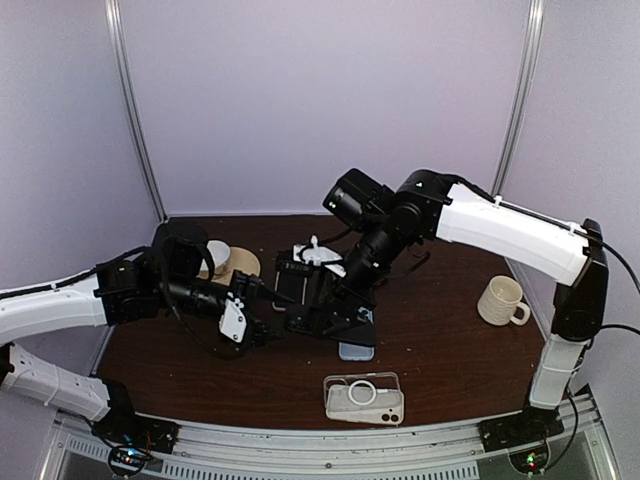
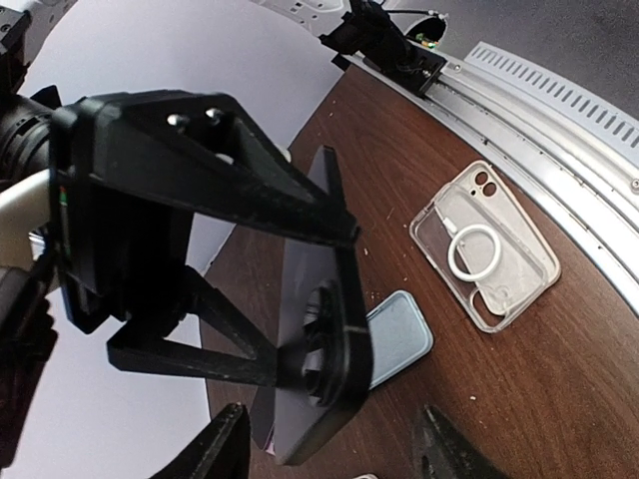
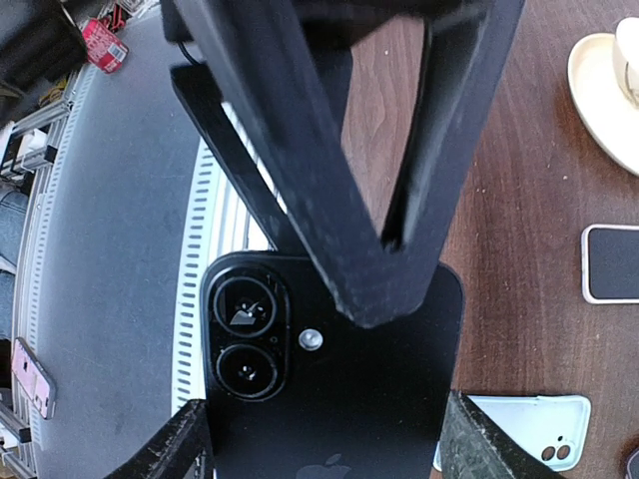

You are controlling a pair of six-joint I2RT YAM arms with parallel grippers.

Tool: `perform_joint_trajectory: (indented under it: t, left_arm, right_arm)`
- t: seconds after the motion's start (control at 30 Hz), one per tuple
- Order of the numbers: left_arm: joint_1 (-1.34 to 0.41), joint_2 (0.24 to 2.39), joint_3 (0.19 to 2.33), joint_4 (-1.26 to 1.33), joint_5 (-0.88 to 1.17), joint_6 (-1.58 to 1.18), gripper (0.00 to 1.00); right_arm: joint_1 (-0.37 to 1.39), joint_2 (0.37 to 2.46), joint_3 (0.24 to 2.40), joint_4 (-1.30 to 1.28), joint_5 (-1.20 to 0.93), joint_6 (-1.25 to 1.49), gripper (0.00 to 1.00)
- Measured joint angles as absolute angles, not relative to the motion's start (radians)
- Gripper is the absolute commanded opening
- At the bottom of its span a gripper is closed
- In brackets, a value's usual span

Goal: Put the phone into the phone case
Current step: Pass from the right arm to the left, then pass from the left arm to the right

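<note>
1. Landmark: clear phone case [image 1: 363, 398], flat on the table by the front rail, white ring at its middle. Nothing sits in it. I cannot tell which face is up.
2. Phone [image 3: 399, 399]: black, twin lenses. It is held off the table, above and behind the case, a little toward the left arm's side. Its back faces the right wrist camera.
3. Right gripper [image 3: 327, 444]: clamped across the phone's width, one finger on each long edge.
4. Left gripper [image 2: 332, 447]: jaws apart, straddling the phone's thickness at one end. The left wrist view shows a gap between slab and finger. Not a grip yet, by my reading.
5. Step in hand, as I judge it: passing or re-gripping the phone between the two claws before it goes to the case. Task looks early; insertion not begun.
6. To do it well: the left should close square on the front and back faces, clear of the lenses. It should be firm before the right lets go, else the phone may tip or drop.
7. After that: line the lens end up with the case's camera cut-out [image 2: 483, 183], seat one end, then press flat.
8. Hazards: a pale blue phone-shaped piece [image 1: 357, 350] lies just behind the case, under the held phone. A mug [image 1: 503, 300] stands well off to the case's right rear.
</note>
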State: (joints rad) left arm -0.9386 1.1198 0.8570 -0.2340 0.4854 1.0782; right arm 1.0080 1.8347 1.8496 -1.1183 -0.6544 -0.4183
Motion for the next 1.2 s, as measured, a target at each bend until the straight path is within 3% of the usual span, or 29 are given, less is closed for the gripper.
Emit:
perform_joint_trajectory:
  t: [0.33, 0.6, 0.7, 0.93, 1.2]
  left_arm:
    - [-0.953, 1.134, 0.857, -0.184, 0.459, 1.085, 0.41]
    - [-0.956, 1.137, 0.857, -0.139, 0.454, 1.098, 0.00]
    - [-0.961, 1.139, 0.851, -0.172, 0.446, 1.085, 0.00]
    - [-0.961, 1.139, 0.859, -0.229, 0.401, 0.982, 0.00]
    - [-0.961, 1.218, 1.030, -0.414, 0.252, 0.699, 0.00]
  right_arm:
    - [1.017, 1.822, 1.881, -1.113, -0.667, -0.413, 0.29]
    - [1.024, 1.822, 1.881, -1.114, -0.683, -0.407, 0.29]
    - [1.021, 1.815, 1.882, -1.106, -0.698, -0.403, 0.31]
    - [1.024, 1.805, 1.878, -1.080, -0.646, -0.393, 0.54]
    - [1.024, 1.668, 1.776, -1.000, -0.503, -0.361, 0.57]
